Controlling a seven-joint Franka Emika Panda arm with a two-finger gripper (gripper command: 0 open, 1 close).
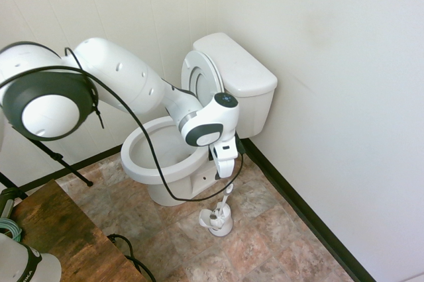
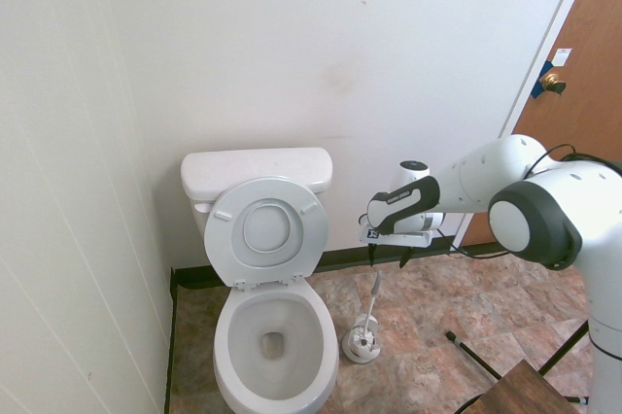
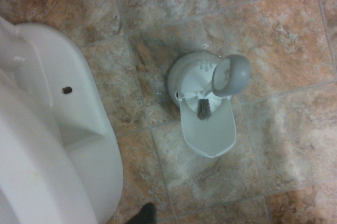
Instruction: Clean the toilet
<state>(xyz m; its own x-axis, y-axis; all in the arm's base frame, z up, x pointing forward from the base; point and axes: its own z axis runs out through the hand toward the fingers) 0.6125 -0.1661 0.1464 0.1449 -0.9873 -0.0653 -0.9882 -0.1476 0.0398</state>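
the pincer (image 2: 388,260) pointed straight down with its two dark fingers (image 2: 371,257) spread apart and nothing between them, hanging just above the top of the toilet brush handle (image 2: 373,295). in the first exterior view it sat right over the same handle tip, beside the rear of the bowl, though the fingers were hard to make out there.

the toilet brush (image 1: 224,202) stood in its small white holder (image 1: 217,221) on the floor, handle leaning a bit away from the toilet. from the wrist view you looked right down on it: the grey rounded handle end (image 3: 230,75) over the white holder (image 3: 207,124), with a dark tuft of bristles (image 3: 203,109) showing at the holder's mouth.

the toilet (image 2: 270,283) was in the corner of the room, tank against the back wall (image 2: 321,45), just beside the brush holder. lid and seat were both flipped up against the tank, bowl (image 1: 156,156) open. in the wrist view the white base of the toilet (image 3: 58,124) filled one side of the frame, with a small dark hole in it.

floor (image 1: 278,229) was brownish stone-look tile with a dark baseboard (image 1: 311,219) along the walls. a wooden door (image 2: 583,93) with a brass knob stood behind the arm (image 2: 476,181), and a corner of a wooden table (image 1: 59,229) poked in at the bottom of both exterior views.
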